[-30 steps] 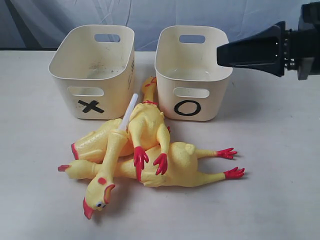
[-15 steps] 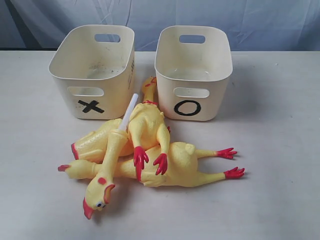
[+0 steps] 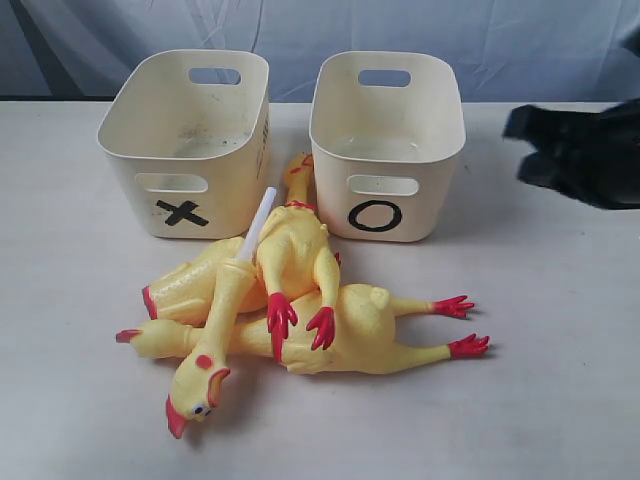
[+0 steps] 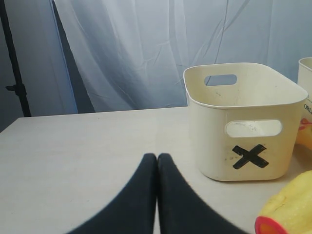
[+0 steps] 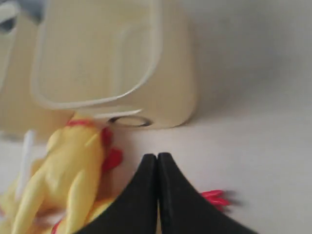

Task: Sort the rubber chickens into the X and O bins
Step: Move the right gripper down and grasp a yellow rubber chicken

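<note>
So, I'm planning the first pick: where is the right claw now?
In the exterior view the right claw is near the right edge, over the table, right of the O bin and higher up than the rubber chickens.

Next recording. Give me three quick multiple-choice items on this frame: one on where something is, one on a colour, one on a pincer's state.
1. The rubber chickens lie:
A. piled on the table in front of the X bin and the O bin
B. hanging from a pincer
C. on the floor

2. The marks on the bins are:
A. red
B. blue
C. black

3. The left pincer is:
A. wide open
B. shut and empty
C. clamped on a chicken

Answers:
1 A: the exterior view shows the yellow pile on the tabletop, with both bins holding no chicken.
2 C: both the X and the O are drawn in black on the cream walls.
3 B: the left wrist view shows its two fingers pressed together with nothing between them.
</note>
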You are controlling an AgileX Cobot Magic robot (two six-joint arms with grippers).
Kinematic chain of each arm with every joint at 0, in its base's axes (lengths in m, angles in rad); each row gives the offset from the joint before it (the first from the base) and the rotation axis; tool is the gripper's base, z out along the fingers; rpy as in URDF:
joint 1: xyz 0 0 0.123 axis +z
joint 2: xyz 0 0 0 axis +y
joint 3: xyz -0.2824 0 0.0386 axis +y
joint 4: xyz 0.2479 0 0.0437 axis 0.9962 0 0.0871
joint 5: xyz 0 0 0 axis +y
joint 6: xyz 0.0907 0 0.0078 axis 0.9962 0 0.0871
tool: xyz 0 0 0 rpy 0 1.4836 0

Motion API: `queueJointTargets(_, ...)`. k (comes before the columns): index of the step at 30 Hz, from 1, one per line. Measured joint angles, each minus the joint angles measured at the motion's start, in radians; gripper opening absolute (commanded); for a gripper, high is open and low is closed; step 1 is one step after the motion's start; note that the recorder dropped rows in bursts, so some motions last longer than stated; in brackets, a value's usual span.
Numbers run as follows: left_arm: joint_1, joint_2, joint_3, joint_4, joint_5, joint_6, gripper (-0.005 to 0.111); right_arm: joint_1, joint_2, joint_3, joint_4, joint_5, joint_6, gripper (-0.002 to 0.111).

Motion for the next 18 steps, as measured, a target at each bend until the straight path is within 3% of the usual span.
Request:
queueJointTargets(5, 0.0, 0.0, 0.0, 0.0, 0.0, 0.0, 0.0, 0.217, 0.019, -0.079, 0.371, 0.088, -0.782, 0.0)
queueJointTargets(8, 0.0, 0.0, 0.0, 0.0, 0.0, 0.0, 0.0, 0.341, 0.065, -0.132, 0.407, 0.086, -1.107, 0.019)
queueJointTargets(13, 0.0, 0.0, 0.0, 0.0, 0.0, 0.0, 0.0, 0.487, 0.187, -0.185, 0.348, -0.079, -1.221, 0.084)
queueJointTargets(15, 0.0, 0.0, 0.0, 0.0, 0.0, 0.0, 0.0, 0.522, 0.241, -0.2, 0.337, -0.155, -1.228, 0.089)
queueJointTargets(17, 0.0, 0.0, 0.0, 0.0, 0.0, 0.0, 0.0, 0.554, 0.301, -0.215, 0.295, -0.208, -1.239, 0.084)
queueJointTargets(18, 0.0, 0.0, 0.0, 0.0, 0.0, 0.0, 0.0, 0.568, 0.328, -0.22, 0.266, -0.22, -1.247, 0.074)
